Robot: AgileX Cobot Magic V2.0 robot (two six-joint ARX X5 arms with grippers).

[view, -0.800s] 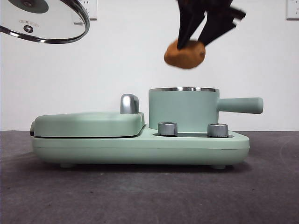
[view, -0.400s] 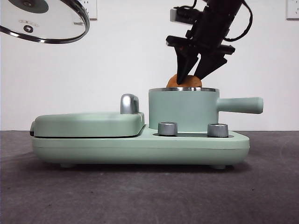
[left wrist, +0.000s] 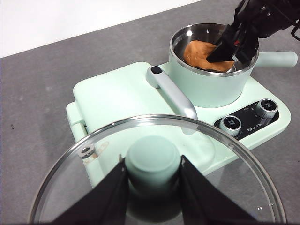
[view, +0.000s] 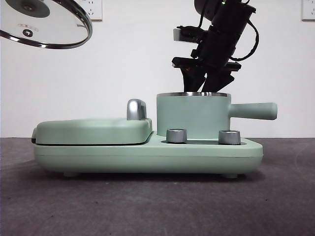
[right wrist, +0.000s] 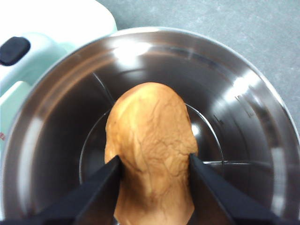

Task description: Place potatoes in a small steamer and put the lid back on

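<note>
The mint-green steamer pot [view: 193, 115] stands on the appliance's right half, with its handle [view: 253, 110] pointing right. My right gripper [view: 203, 84] reaches down into it from above. In the right wrist view the right gripper [right wrist: 154, 161] is shut on the orange-brown potato [right wrist: 149, 126], low inside the steel bowl. The potato is hidden in the front view and shows in the left wrist view [left wrist: 201, 52], with the right gripper [left wrist: 234, 40] over it. My left gripper [left wrist: 152, 164] is shut on the green knob of the glass lid [left wrist: 225, 187], held high at the left [view: 47, 24].
The flat griddle cover [view: 93, 130] with its chrome handle [view: 136, 109] fills the appliance's left half, next to the pot. Two steel dials [view: 176, 135] [view: 229, 137] sit on the base in front of the pot. Dark grey table all around.
My right gripper has come down with the potato, from above the pot to inside it; the potato has dropped below the rim. The lid has stayed in place.
</note>
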